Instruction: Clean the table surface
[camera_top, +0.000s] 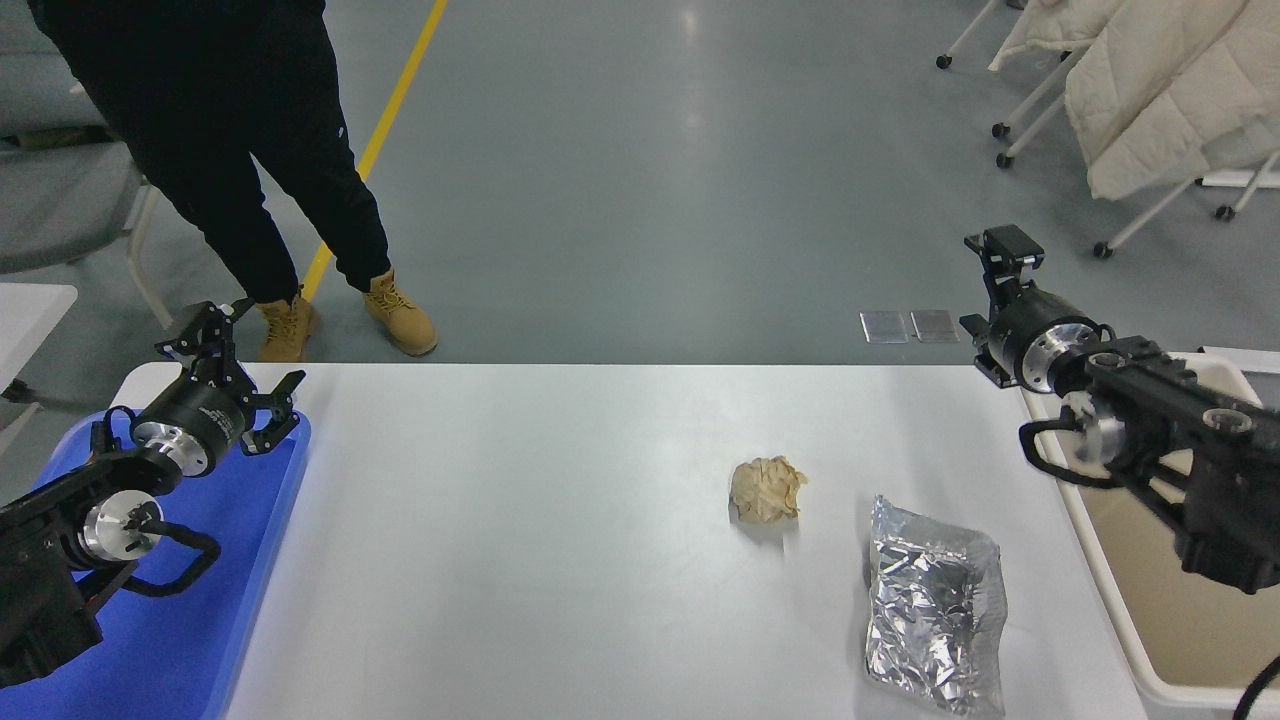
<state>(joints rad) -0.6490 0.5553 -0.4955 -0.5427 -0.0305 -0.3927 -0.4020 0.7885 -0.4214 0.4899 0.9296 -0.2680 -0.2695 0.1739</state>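
The white table surface (540, 560) carries a crumpled beige paper ball (767, 488) right of the middle and a flat crinkled silver foil bag (935, 605) at the front right. My right gripper (987, 298) hangs open and empty over the table's far right corner, well behind and to the right of both items. My left gripper (243, 366) is parked, open and empty, over the far end of the blue tray (200, 630) at the left.
A cream rectangular bin (1090, 560) stands against the table's right edge, partly covered by my right arm. A person in black trousers and tan boots (400, 315) stands beyond the far left corner. Chairs draped with white jackets (1150, 90) stand at the far right.
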